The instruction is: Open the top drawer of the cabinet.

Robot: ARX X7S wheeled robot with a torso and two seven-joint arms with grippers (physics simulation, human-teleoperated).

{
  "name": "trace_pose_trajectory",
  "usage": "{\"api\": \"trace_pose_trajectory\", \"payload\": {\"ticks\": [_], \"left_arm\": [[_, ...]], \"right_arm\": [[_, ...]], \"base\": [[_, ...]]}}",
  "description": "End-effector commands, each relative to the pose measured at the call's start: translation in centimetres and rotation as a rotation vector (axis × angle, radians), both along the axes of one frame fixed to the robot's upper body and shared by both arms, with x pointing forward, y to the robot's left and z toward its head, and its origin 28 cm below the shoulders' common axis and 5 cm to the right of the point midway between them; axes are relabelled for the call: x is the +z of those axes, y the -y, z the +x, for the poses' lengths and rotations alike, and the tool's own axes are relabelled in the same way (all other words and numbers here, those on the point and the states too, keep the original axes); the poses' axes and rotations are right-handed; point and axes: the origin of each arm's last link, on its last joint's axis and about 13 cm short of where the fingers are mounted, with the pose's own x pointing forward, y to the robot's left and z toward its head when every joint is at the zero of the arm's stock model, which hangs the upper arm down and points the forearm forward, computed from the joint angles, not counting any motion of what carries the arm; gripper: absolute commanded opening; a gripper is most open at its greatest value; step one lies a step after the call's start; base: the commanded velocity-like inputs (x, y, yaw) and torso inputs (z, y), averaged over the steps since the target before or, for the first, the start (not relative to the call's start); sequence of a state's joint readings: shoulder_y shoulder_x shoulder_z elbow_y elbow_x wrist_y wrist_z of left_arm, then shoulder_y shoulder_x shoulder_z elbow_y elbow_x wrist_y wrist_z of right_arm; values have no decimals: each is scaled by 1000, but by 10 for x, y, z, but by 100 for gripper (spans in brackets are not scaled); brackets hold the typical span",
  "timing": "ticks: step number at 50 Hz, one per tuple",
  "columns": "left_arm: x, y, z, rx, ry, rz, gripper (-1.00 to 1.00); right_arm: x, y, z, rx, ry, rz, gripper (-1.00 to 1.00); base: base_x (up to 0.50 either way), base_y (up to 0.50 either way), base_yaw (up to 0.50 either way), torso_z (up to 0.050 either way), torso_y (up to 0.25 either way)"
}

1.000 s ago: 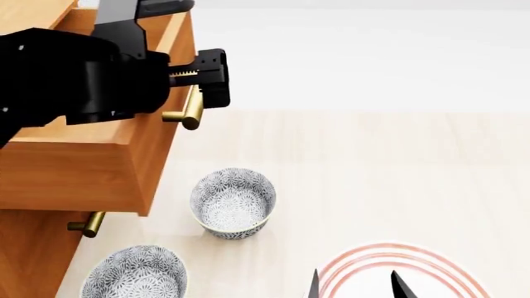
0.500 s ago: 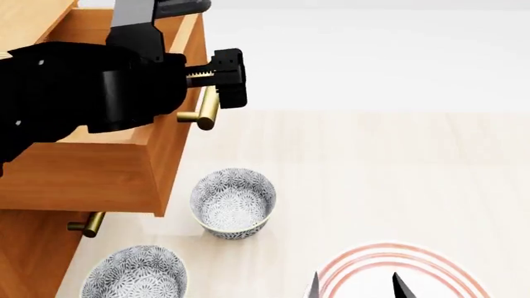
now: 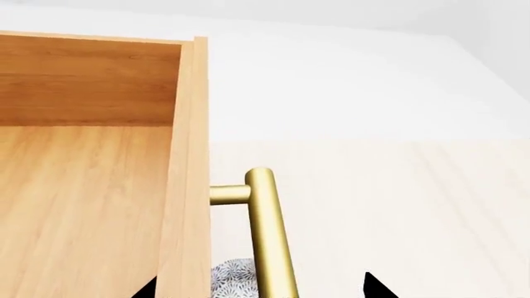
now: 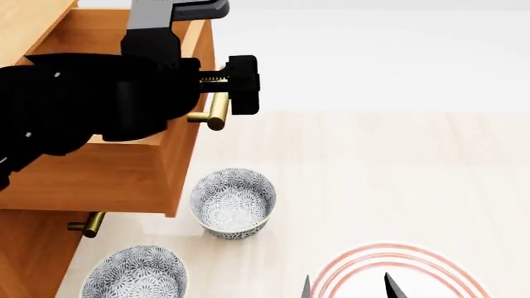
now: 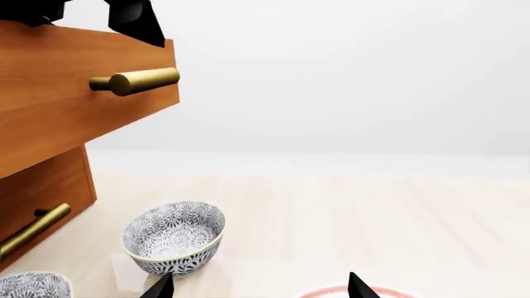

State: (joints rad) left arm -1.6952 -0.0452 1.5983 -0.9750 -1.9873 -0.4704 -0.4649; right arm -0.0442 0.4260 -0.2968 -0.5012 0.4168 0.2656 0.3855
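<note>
Cabinet (image 4: 29,248) at far left of the head view, with the top drawer (image 4: 124,174) standing well out from its front and the lighter box interior exposed in the left wrist view. Left gripper (image 4: 222,87) straddles the drawer's brass handle (image 4: 217,112), jaws open and not yet closed on the bar. Further right, two patterned bowls (image 4: 233,202) on the pale floor, then the right gripper (image 4: 346,288) at the bottom edge over a red-ringed plate (image 4: 431,273), tips spread wide, holding nothing.

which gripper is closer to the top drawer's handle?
Left. The left gripper straddles the top drawer's brass handle; the right gripper hangs far off, over the pink-ringed plate.
</note>
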Motion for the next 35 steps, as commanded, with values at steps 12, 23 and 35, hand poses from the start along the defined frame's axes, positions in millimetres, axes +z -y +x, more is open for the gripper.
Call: {"api": "trace_pose_trajectory", "payload": {"ticks": [12, 23, 35], "left_arm": [[-10, 69, -55, -349, -284, -285, 100], [-3, 75, -63, -371, -287, -283, 100], [5, 84, -78, -426, -265, -262, 100]], "right_arm": [[-3, 6, -1, -7, -3, 5, 100], [-6, 5, 0, 4, -13, -16, 100], [-5, 5, -2, 4, -7, -20, 100]], "base": [[-8, 0, -1, 0, 0], [-8, 0, -1, 0, 0], [-7, 0, -1, 0, 0]]}}
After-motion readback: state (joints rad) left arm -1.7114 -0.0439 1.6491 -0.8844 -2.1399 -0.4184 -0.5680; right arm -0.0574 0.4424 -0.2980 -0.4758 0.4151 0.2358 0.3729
